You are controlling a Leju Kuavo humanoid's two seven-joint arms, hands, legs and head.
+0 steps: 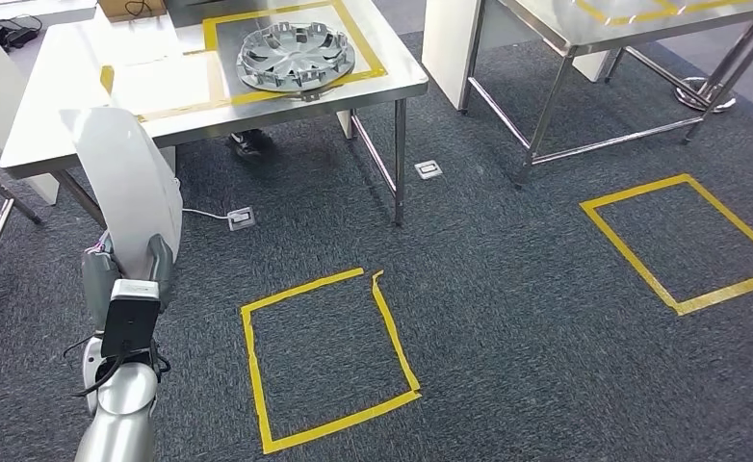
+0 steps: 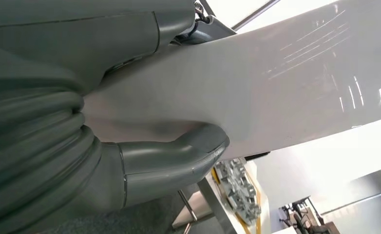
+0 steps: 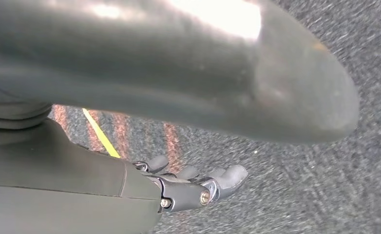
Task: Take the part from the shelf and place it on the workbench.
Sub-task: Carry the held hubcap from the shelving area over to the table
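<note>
A white curved panel part (image 1: 127, 183) stands upright in my left hand (image 1: 159, 271), low at the left of the head view. In the left wrist view the thumb (image 2: 179, 156) and the fingers of my left hand (image 2: 130, 161) press on both faces of the white part (image 2: 276, 83). The steel workbench (image 1: 74, 67) with a yellow taped frame stands ahead, beyond the part. A silver wheel cover (image 1: 296, 53) lies inside that frame. My right hand (image 3: 188, 190) hangs over the carpet with its fingers apart and nothing in them.
A second steel table (image 1: 584, 29) stands at the far right. Two yellow taped squares mark the carpet, one in front of me (image 1: 324, 356) and one to the right (image 1: 686, 241). Floor sockets (image 1: 241, 218) and a person's shoe (image 1: 249, 144) are near the workbench legs.
</note>
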